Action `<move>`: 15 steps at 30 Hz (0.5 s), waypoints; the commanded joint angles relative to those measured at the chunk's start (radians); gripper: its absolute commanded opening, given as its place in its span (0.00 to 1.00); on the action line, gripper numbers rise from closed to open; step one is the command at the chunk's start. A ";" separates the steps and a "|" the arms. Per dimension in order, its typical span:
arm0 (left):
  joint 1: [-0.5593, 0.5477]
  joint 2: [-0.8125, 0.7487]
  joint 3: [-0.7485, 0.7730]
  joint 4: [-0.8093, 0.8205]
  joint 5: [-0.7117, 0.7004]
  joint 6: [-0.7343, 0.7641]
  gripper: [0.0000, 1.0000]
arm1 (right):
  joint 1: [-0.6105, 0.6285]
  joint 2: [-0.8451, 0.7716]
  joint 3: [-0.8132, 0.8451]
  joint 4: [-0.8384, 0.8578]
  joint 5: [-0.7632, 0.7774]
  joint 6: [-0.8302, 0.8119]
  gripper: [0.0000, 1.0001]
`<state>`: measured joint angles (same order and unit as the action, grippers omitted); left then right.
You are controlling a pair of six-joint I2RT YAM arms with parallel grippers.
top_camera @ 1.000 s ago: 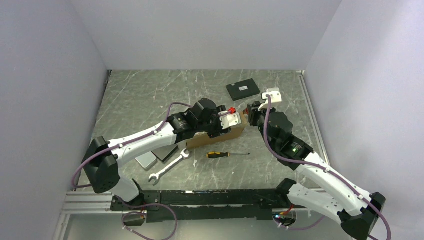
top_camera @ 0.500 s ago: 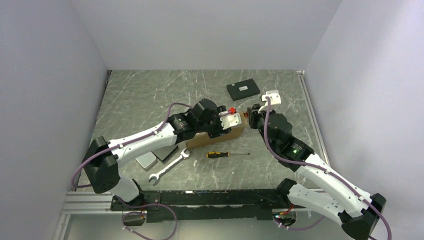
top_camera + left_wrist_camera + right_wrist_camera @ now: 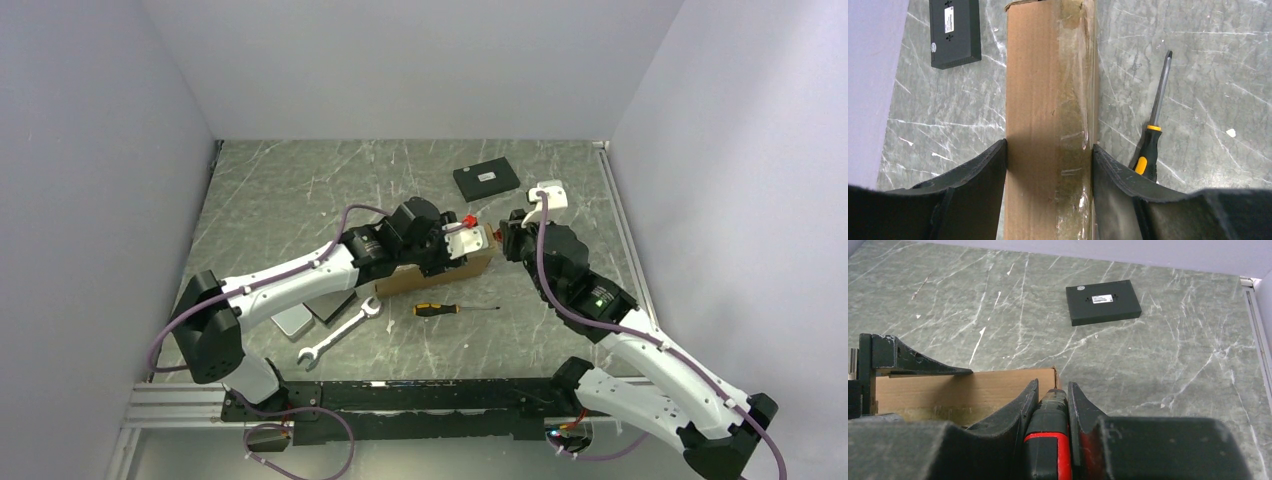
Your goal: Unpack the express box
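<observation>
Seen from above, two white and black robot arms meet over a grey-green marbled table [image 3: 300,190]. Against a second ago, both arms have shifted slightly rightward, and the left wrist still covers part of the box's right end. The box itself has hardly moved.

The flat, plain brown cardboard express box [image 3: 1048,100] is held up above mid-table. The left gripper [image 3: 1049,150] clamps it across its width, one black finger pressed to each long side. The right gripper [image 3: 1053,387] is closed tight on a red and black tool [image 3: 1048,450], which it holds close to the box's corner.

From above, the left arm hides most of the box, so we see only its front edge. In the left wrist view its near end is cut off. We cannot make out what kind of tool the right gripper holds, and its tip is hidden.

A small flat black box with a white label [image 3: 486,180] sits well behind. A yellow and black screwdriver [image 3: 450,309] lies just in front of the express box. A silver wrench [image 3: 338,333] lies near a pale grey slab [image 3: 292,320] that is partly under the left forearm.
</observation>
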<state>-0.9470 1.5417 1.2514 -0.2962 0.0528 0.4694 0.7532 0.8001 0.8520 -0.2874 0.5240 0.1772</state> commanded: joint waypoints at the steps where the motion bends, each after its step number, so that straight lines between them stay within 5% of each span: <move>1: 0.021 0.045 0.023 -0.040 -0.050 -0.063 0.52 | 0.003 -0.021 0.054 -0.070 -0.019 0.038 0.00; 15: 0.059 0.083 0.060 -0.069 -0.050 -0.103 0.50 | 0.003 -0.058 0.031 -0.098 -0.021 0.050 0.00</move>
<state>-0.9222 1.5841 1.3094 -0.3294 0.0731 0.4301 0.7467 0.7654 0.8707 -0.3450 0.5259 0.2062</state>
